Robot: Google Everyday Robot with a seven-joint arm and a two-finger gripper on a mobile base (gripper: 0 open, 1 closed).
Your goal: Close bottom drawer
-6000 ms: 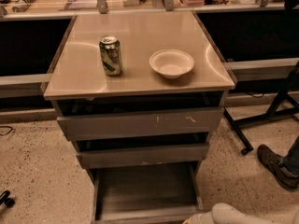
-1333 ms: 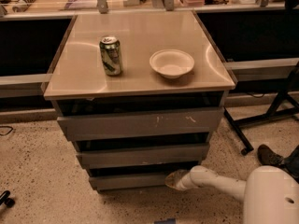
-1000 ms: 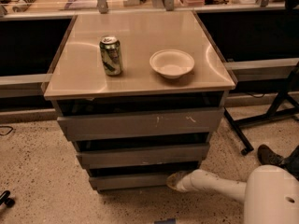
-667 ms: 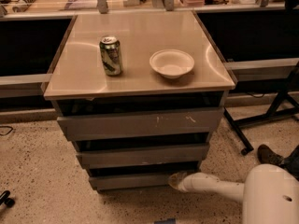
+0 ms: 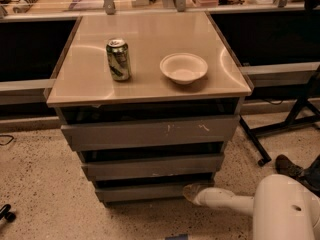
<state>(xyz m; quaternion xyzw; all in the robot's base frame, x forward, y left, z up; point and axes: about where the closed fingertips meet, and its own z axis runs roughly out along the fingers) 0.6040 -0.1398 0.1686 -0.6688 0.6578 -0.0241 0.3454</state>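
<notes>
Down at floor level, at the right end of the cabinet's lowest front, we find our gripper (image 5: 192, 191), reached in from the lower right on the pale arm (image 5: 226, 202). It is touching or just beside the bottom drawer (image 5: 145, 192), and we cannot tell whether it is open or closed. The drawer's front lies immediately to the gripper's left, with its long axis running left to right across the view. Any further closing push would have to go away from the camera, into the cabinet, square to that axis. We judge the drawer to be in or very nearly in: its front sits stepped back under the middle drawer (image 5: 152, 167), which in turn sits under the top drawer (image 5: 150, 132), and no tray floor shows. A push at one end could skew it, so a more central contact seems safer. We see only dark slots above the three fronts, and their contents are hidden. On the cabinet top (image 5: 85, 81) a can (image 5: 118, 59) stands upright, well apart from a shallow bowl (image 5: 183, 68) that looks empty.
</notes>
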